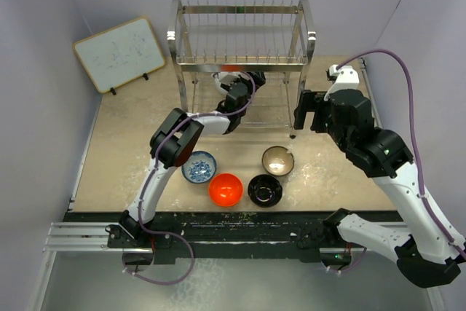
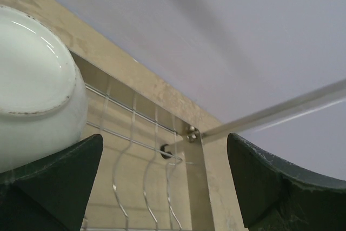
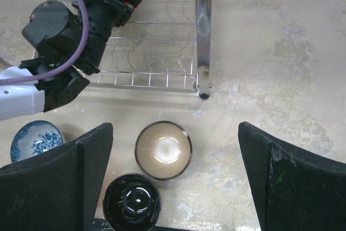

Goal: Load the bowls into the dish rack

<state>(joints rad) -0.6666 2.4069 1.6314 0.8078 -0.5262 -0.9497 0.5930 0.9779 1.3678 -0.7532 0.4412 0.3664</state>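
Biggest risk first: the dish rack (image 1: 240, 9). Your left arm reaches in under its top tier at the far side of the table (image 1: 124, 151), so a lift or swing on the way out could knock the frame and shove the whole rack. Pull back low and straight, toward the near edge.

Next, the white bowl (image 2: 32, 79). It's inside the lower tier, tilted w/ its foot ring facing the wrist cam, and it leans on the left finger (image 2: 59, 171). Can't tell if the grid shelf carries it yet. If not, it prob. tips or rolls off the wires once that finger leaves.

Other 4 bowls wait on the table near the arms: blue-and-white bowl (image 1: 199, 167), orange-red bowl (image 1: 226, 189), black bowl (image 1: 265, 189) and tan-brown bowl (image 1: 278, 159). They're packed close, so a careless grab at one nudges its neighbour.

Hands: left gripper (image 2: 165, 144) is spread wide, nothing between the fingers, bowl touching one side only. Right gripper (image 3: 175, 133) is also wide apart, holds nothing, and hangs by the rack's right side.
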